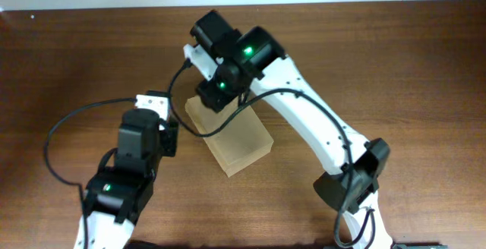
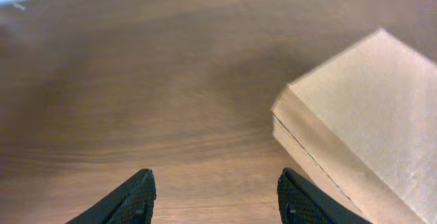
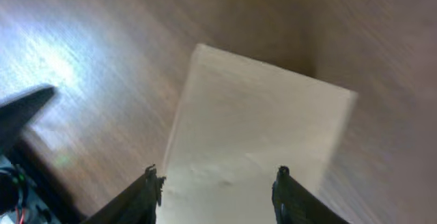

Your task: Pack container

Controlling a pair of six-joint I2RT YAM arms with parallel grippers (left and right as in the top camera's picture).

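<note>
Table (image 1: 425, 67): I see a brown wood-grain top under everything, with a pale strip along its far edge.

Right arm (image 1: 304, 112): a white arm with black joints. It reaches from the near right side of the container (image 1: 241, 144) across to its far left end, where the wrist hangs over it with two green lights showing.

Left arm (image 1: 125, 181): black and white, on the left of the container. Its wrist is just beside the container's left corner.

Container: a plain tan cardboard box, flat on the table at a slant. The flap lid is down. Its far left end is hidden under the right wrist in the overhead view.

Right gripper (image 3: 216, 176): released. I see the two black fingers spread apart above the container's lid, with nothing between them.

Left gripper (image 2: 216, 179): released. The fingers stand apart over bare wood to the left of the container's corner, with no contact that I can see.

Cable (image 1: 47, 149): a thin black line looping from the left wrist through the air above the table, well to the left of the container.
</note>
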